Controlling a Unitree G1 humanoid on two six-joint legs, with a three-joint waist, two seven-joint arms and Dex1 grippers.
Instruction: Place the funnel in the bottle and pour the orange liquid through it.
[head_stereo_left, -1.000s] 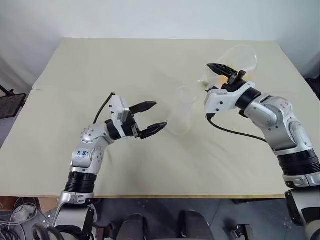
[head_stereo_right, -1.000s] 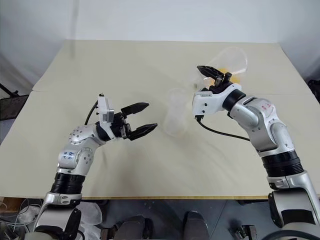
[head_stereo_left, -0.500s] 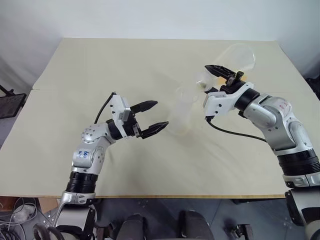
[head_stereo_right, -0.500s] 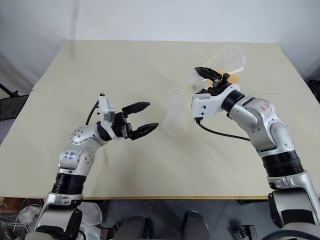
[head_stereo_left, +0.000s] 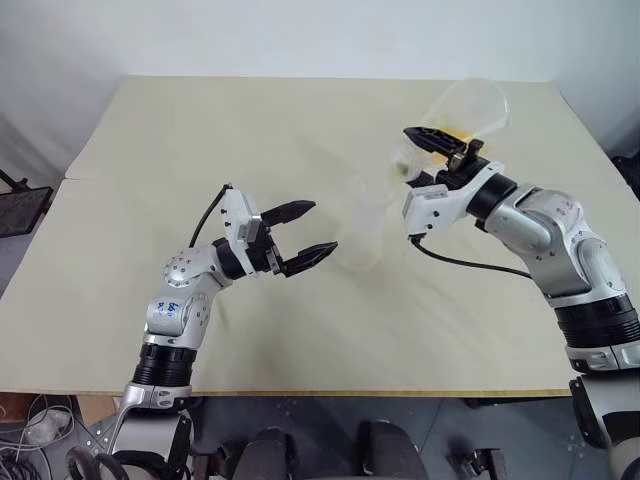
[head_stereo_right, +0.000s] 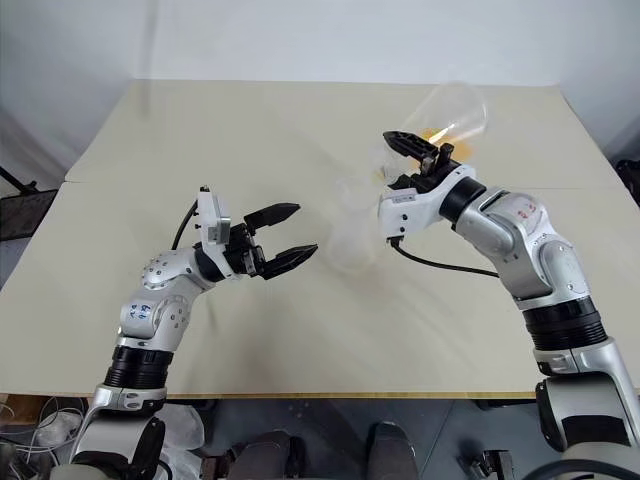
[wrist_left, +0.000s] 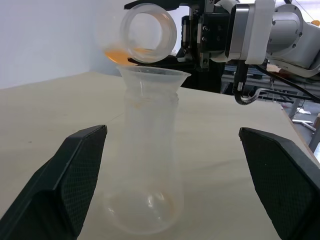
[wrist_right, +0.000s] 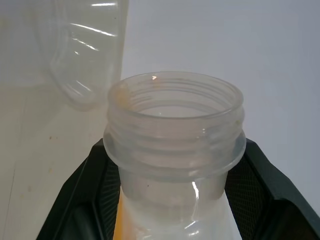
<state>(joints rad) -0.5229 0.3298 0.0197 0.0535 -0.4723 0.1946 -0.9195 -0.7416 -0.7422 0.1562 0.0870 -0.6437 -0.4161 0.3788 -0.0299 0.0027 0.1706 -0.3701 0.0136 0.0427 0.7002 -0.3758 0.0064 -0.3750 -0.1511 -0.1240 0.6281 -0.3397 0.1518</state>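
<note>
Two vessels meet near the middle of the counter (head_stereo_left: 150, 150): the bottle (wrist_left: 147, 165) stands upright on it, and a flask (head_stereo_right: 450, 110) is tipped over it. From the left wrist view the funnel (wrist_left: 152, 80) sits in the bottle's neck, its flared rim just under the flask's round mouth; the head views show the bottle as a faint pale cone with the funnel hard to make out. That same wrist view shows a little orange liquid (wrist_left: 120, 52) pooled just inside the flask's lip, while the head views show it as a yellow-orange streak in the flask's body. The right wrist view looks along the flask's threaded, ridged neck, clamped between black textured pads.

Bottle and funnel are frosted, translucent plastic; the flask is clearer and wider.

Holding the flask by its neck, the right end effector (head_stereo_left: 436, 150) is closed on it, above and just beside the bottle. The left end effector (head_stereo_left: 305, 235) hangs on the bottle's other side, fingers spread wide and apart from it, holding nothing. A black cable loops from the right wrist over the beige, matte counter.
</note>
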